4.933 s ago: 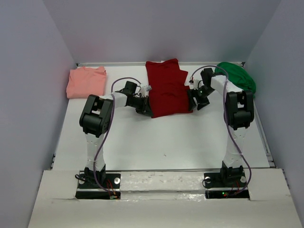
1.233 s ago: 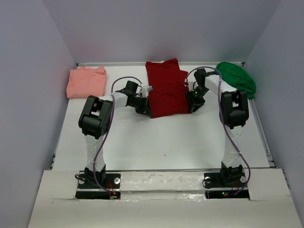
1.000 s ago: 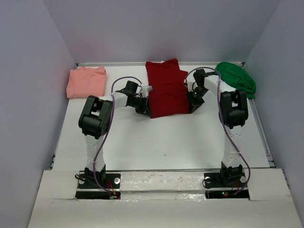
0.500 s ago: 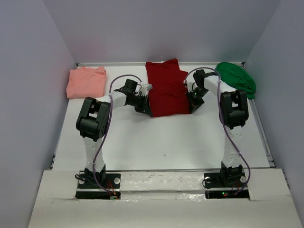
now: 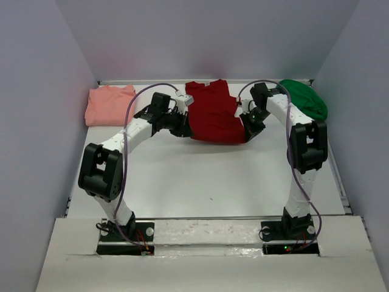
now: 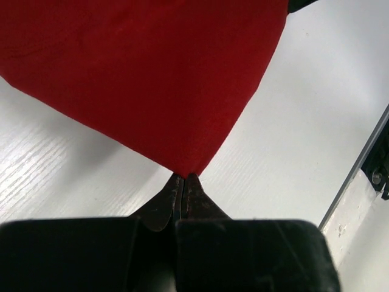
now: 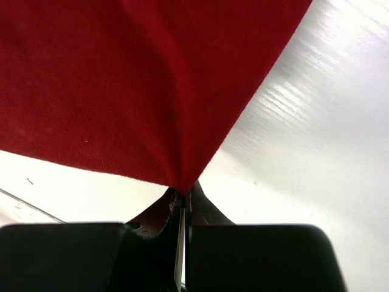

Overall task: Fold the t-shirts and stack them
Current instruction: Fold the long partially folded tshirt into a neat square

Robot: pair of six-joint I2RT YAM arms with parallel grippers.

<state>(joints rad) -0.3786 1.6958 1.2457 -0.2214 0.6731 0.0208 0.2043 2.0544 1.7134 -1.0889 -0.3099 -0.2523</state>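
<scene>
The two arms are seen bolted at the near edge of the white table (image 5: 213,182). Beyond its middle, the dark red t-shirt (image 5: 213,115) is held by its two near corners. The left pincer (image 6: 183,181) is closed on one corner and the right pincer (image 7: 182,193) on the other, each with its jaws pressed together on a point of cloth. This pinch is made plain only in the wrist views, where the plain fabric is seen fanning out from the fingertips with a few shallow creases. Only in the top view is the whole garment shown, its near hem curving between the pincers and its upper part lying toward the far edge. There too the salmon-pink t-shirt (image 5: 110,104) is seen lying flat at the far left, and the green t-shirt (image 5: 304,100) is bunched in a mound at the far right. Both lie apart from the red one.
</scene>
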